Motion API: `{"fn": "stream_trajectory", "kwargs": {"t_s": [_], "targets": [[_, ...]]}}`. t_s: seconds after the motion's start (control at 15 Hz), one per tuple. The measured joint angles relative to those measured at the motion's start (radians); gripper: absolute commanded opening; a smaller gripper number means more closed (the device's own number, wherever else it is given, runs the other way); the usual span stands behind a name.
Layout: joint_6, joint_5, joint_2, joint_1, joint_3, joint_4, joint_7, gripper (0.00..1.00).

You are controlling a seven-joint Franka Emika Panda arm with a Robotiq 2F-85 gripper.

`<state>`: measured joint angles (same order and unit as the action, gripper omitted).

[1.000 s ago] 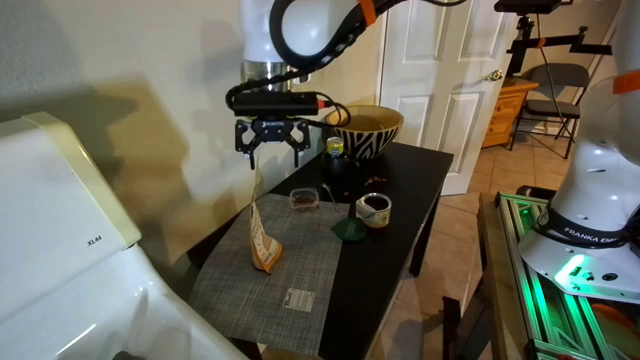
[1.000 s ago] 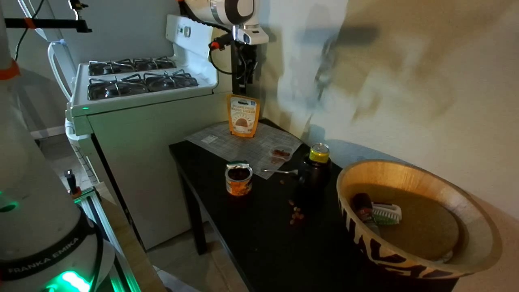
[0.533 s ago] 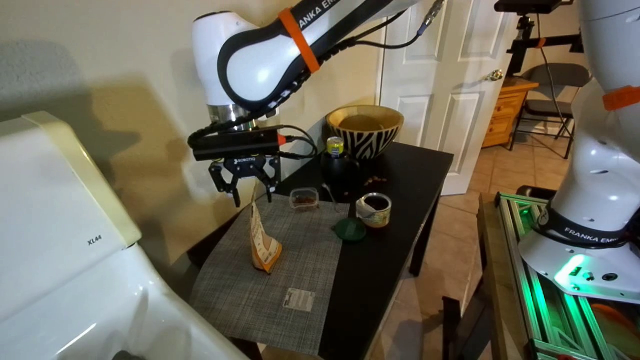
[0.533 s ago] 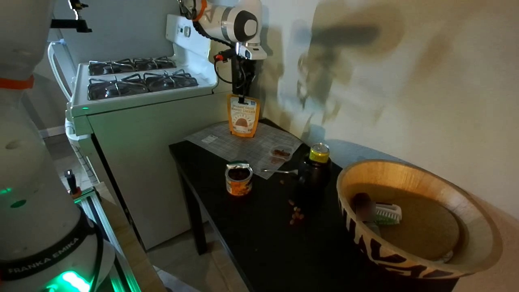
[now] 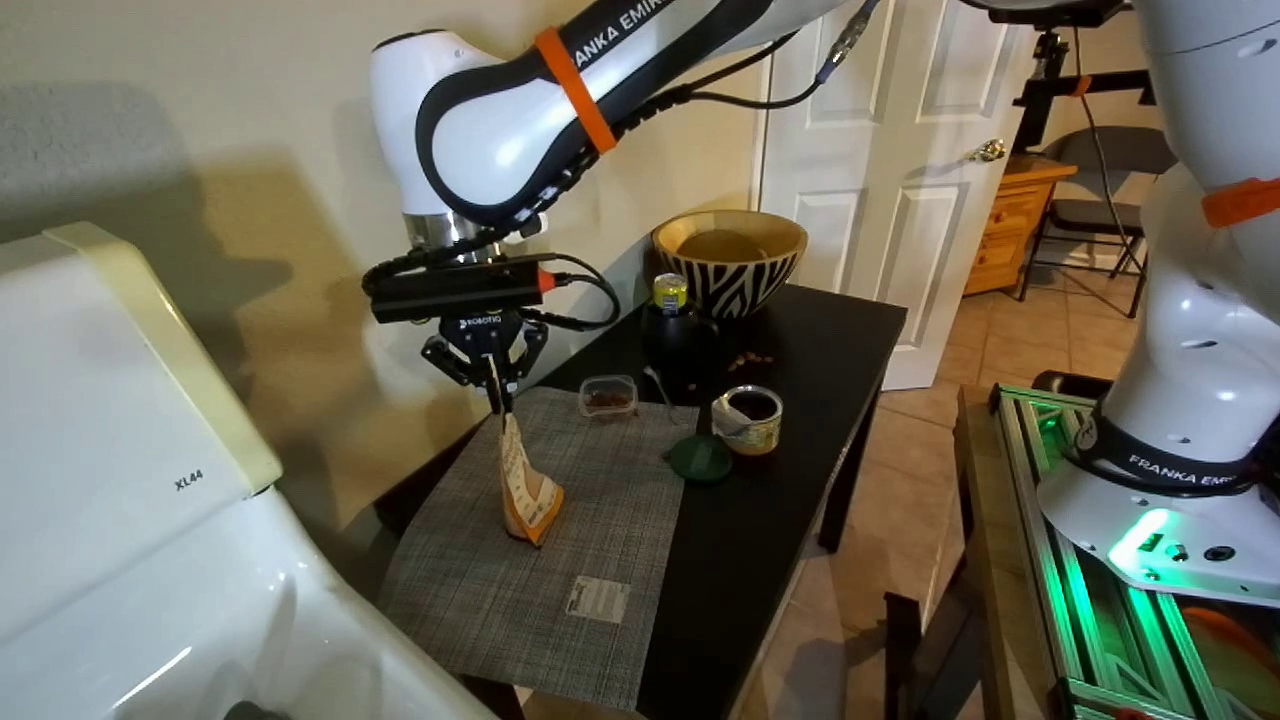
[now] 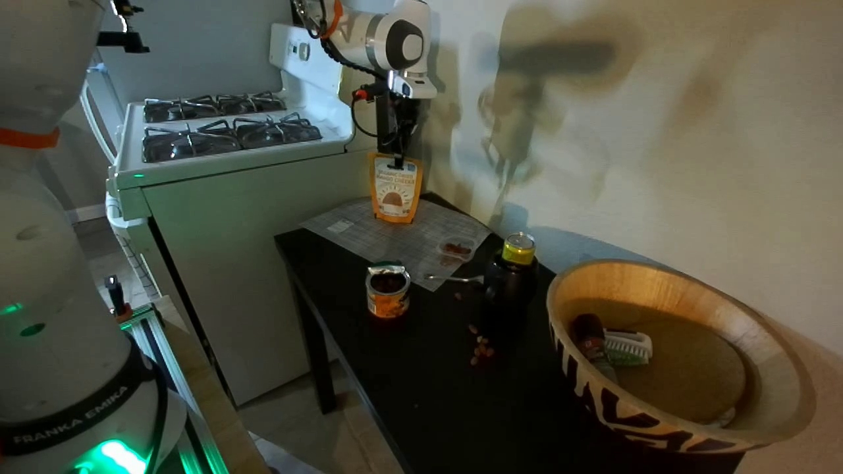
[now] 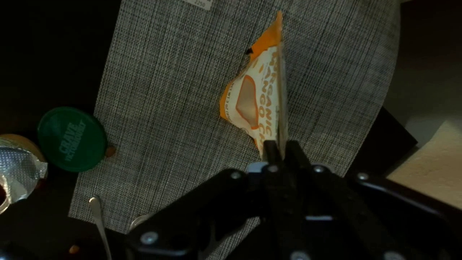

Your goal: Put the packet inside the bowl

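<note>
The packet (image 5: 528, 497), a white and orange pouch with mango lettering, stands upright on the grey placemat (image 5: 610, 500). Its front faces the camera in an exterior view, where the packet (image 6: 395, 194) shows its sun-like window. Over its top edge, my gripper (image 5: 503, 404) points down. In the wrist view the gripper (image 7: 280, 147) has its fingers close together, one on each side of the pouch's thin top, pinching it. The zebra-striped bowl (image 5: 740, 288) sits at the table's far end, away from the gripper. Inside the bowl (image 6: 685, 375) lie a brush (image 6: 629, 347) and a dark bottle (image 6: 588, 332).
A black mug with a yellow-topped can (image 6: 518, 249) stands between packet and bowl. Also on the table are an opened tin (image 6: 388, 294), a green lid (image 7: 72, 139), a spoon (image 7: 100, 225) and a clear tub (image 5: 608, 398). The wall and white stove (image 6: 250, 191) are close by.
My gripper has come down and toward the stove, onto the packet's top, and its fingers have closed from wide apart. The packet has stayed in place.
</note>
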<state>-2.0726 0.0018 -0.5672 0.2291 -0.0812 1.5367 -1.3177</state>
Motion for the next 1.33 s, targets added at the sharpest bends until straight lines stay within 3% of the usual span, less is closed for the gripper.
{"fn": "stream_trajectory", "kwargs": {"t_s": [0.47, 0.67, 0.93, 1.33], "targets": [[0.018, 0.001, 0.046, -0.003, 0.011, 0.033, 0.014, 0.01], [-0.024, -0.005, 0.194, -0.015, 0.040, 0.152, 0.021, 0.01], [-0.082, -0.082, 0.411, -0.045, 0.107, 0.317, -0.075, 0.01], [-0.080, -0.182, 0.676, -0.209, 0.164, 0.485, -0.194, 0.01]]}}
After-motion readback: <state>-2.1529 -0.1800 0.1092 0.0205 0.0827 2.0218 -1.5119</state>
